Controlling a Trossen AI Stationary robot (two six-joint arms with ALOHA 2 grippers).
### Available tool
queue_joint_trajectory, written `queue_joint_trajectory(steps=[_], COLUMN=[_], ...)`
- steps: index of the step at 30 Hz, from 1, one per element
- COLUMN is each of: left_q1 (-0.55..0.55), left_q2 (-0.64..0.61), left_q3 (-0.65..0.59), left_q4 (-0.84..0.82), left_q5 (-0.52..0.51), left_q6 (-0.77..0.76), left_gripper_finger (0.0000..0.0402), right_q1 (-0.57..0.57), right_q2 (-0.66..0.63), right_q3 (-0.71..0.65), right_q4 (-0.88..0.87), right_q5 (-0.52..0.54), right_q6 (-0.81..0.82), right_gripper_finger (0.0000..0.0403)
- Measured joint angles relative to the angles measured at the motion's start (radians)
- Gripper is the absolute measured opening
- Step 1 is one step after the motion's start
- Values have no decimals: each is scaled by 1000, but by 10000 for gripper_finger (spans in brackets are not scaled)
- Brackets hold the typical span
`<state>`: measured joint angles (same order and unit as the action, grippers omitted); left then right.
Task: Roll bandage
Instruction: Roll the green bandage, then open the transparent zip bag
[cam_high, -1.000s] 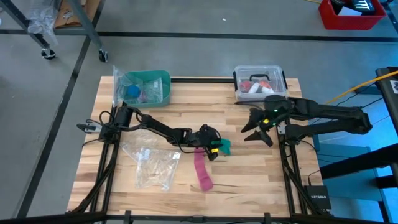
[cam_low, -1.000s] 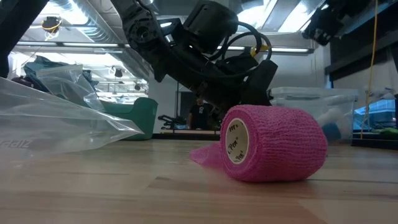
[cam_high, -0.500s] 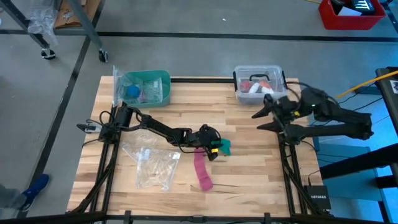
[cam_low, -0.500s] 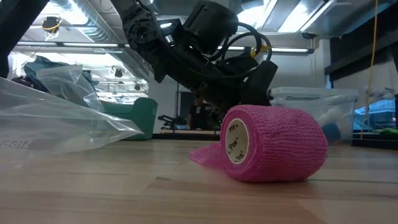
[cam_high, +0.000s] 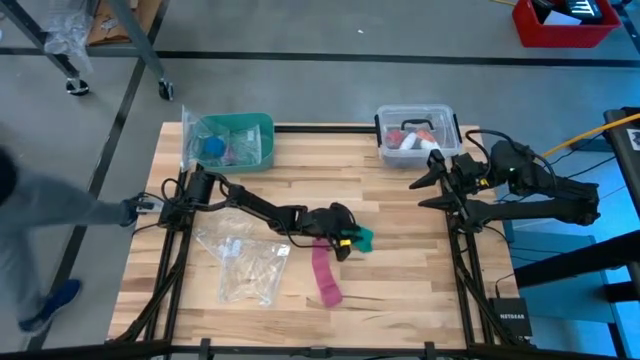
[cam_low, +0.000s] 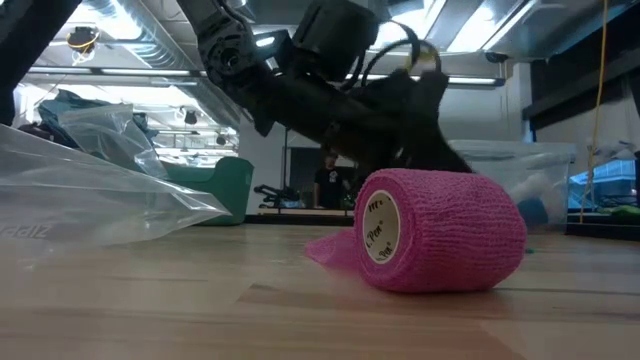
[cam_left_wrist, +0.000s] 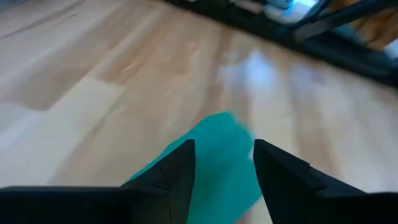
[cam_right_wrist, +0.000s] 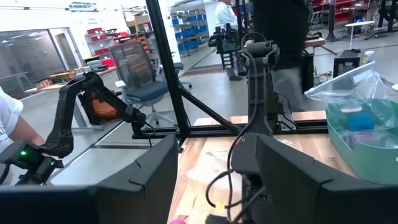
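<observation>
We find the left gripper (cam_high: 350, 240) low over the middle of the table (cam_high: 400, 270), its two dark fingers (cam_left_wrist: 168, 174) set a moderate gap apart. The bandage (cam_left_wrist: 214, 165) lies between them in the left wrist view; we cannot confirm whether the fingers press the cloth or merely straddle it, since that view is blurred. From above, the bandage (cam_high: 364, 239) shows as a small teal patch just beyond the gripper tip, flat on the wood.

Just beside the left gripper, toward the near edge of the table, we see the pink strip (cam_high: 325, 275). Its rolled end (cam_low: 440, 232) stands on the wood in the low view, with a loose tail trailing behind it.

The left arm (cam_high: 250, 208) reaches in from the table's left edge. A clear plastic bag (cam_high: 245, 262) lies beside it toward the near edge, and a teal bin (cam_high: 238, 140) sits at the far left corner.

The right gripper (cam_high: 430, 190) is raised at the right edge of the table, well apart from the bandage, with its fingers partly open. A clear lidded box (cam_high: 418, 135) sits at the far edge near it.

A person's legs show at the left of the high view, off the table.
</observation>
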<state>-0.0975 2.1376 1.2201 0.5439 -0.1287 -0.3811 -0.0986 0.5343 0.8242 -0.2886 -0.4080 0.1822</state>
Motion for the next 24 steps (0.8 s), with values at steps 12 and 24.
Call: queue_joint_trajectory(steps=[12,24], left_q1=[1,12], left_q2=[-1,-252], left_q3=[0,3], left_q4=[95,-47], left_q5=[106,130], left_q6=[-140,183], left_gripper_finger=[155,155], right_q1=[0,0], right_q2=[0,1], right_q3=[0,0], right_q4=[0,-8], right_q5=[0,10], right_q6=[-4,-63], right_gripper_finger=[217,217])
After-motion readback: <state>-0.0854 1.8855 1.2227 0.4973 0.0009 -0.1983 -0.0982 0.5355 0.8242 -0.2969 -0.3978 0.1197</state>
